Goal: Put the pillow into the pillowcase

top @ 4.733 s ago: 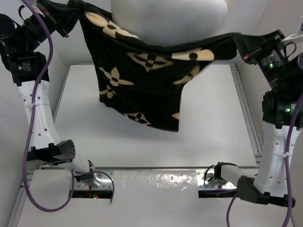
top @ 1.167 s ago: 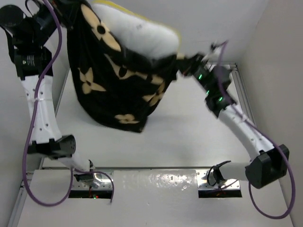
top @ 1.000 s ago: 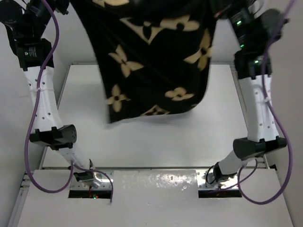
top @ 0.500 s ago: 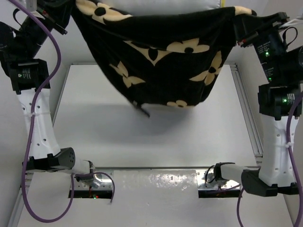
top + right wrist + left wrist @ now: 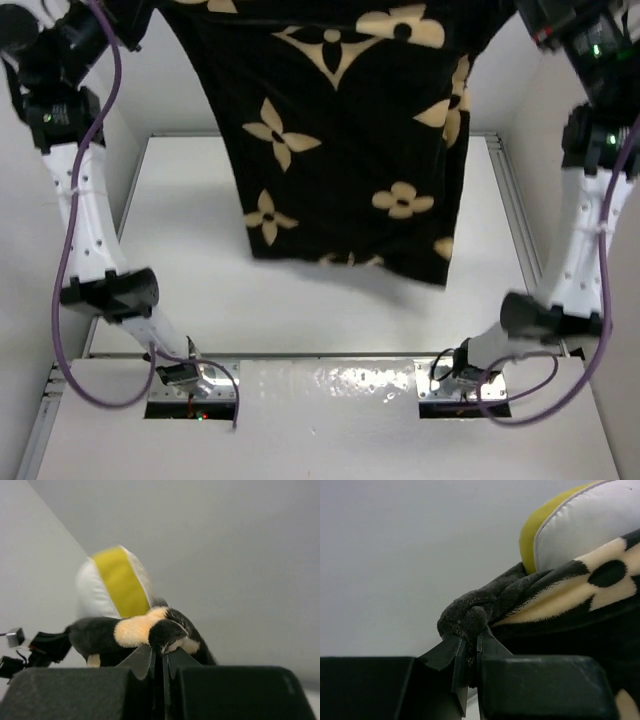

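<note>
The black pillowcase [image 5: 345, 130] with tan flowers hangs from both raised arms, its bottom edge above the table. My left gripper [image 5: 471, 645] is shut on the pillowcase's bunched edge [image 5: 470, 612]. My right gripper [image 5: 163, 655] is shut on the opposite edge of the pillowcase [image 5: 150, 627]. The pillow sits inside the pillowcase; its white top with yellow piping pokes out above the opening in the left wrist view [image 5: 580, 525] and the right wrist view [image 5: 112, 585]. In the top view the pillow is hidden and both grippers are past the top edge.
The white table [image 5: 190, 240] lies below, with a metal rail [image 5: 515, 220] along its right side. The left arm [image 5: 85, 200] and right arm [image 5: 585, 220] stand at either side. Grey walls close in left and right.
The right arm has lifted higher and the pillowcase has swung from a slack sag between them to hanging long and straight. The pillow has dropped deeper inside.
</note>
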Motion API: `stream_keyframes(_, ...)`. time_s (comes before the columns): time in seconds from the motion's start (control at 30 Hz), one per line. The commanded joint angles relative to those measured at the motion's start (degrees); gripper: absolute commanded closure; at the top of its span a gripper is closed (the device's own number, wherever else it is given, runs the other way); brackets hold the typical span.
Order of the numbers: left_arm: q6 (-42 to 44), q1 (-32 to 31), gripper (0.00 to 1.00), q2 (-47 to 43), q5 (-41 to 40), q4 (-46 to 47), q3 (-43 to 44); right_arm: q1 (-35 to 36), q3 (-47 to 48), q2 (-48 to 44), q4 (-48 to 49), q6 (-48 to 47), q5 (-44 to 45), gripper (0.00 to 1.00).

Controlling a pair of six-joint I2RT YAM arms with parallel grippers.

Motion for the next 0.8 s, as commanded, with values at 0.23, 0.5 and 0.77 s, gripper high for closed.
stream_keyframes(0.23,9.7,0.9,1.00,-9.4,-5.8,-0.2,-7.2,-9.4,-38.6,-20.7,21.2,12.8,-4.4,1.00)
stream_keyframes(0.5,-0.2,5.1,1.00,-18.4,3.3,16.3,-21.0,-14.4,-19.5,-19.4,19.2,15.9,-7.9,1.00)
stream_keyframes(0.77,3.2,0.4,1.00,-4.5,-0.7,-4.9,3.2,-12.0,-32.1,-20.9,15.5,12.8,-4.3,1.00)
